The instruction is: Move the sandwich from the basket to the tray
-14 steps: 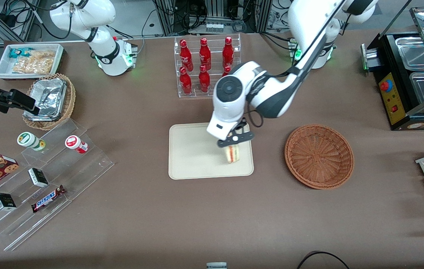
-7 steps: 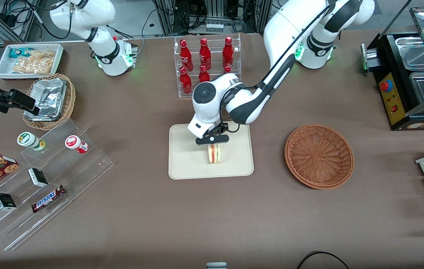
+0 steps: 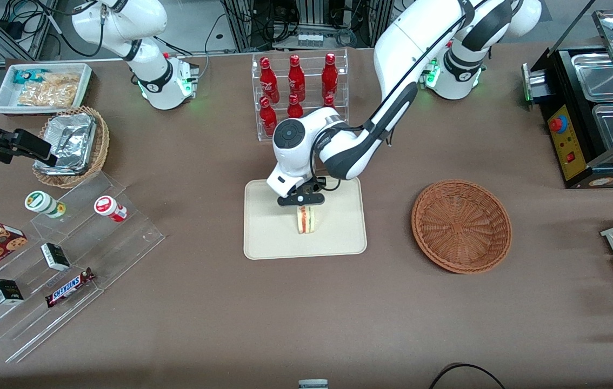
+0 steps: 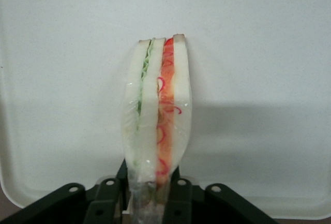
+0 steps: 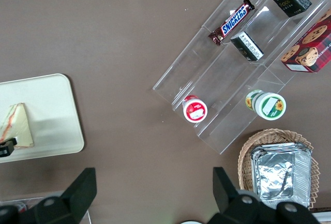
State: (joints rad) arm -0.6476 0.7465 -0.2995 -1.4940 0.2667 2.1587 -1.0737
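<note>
A brown bench (image 3: 306,313) carries the cream tray (image 3: 268,237) directly under the claw (image 3: 301,201), with the wicker basket (image 3: 461,225) well apart toward the working arm's end. The claw points down, clamped on the sandwich (image 3: 306,219), which stands upright over the tray. A Snickers bar (image 3: 68,287) lies far toward the parked arm's end.

You get three cameras. The front one sits high, facing the robots across the tabletop (image 3: 306,313), and looks steeply down over the whole scene. The left wrist camera rides just above the hand (image 4: 150,195) and looks very close along it at the sandwich (image 4: 158,110) it grips and the tray (image 4: 269,53) filling the frame. The right wrist camera hangs above the tabletop, looking straight down; the tray (image 5: 57,115) and sandwich (image 5: 18,125) appear at the left edge of its frame. All three views share them.
</note>
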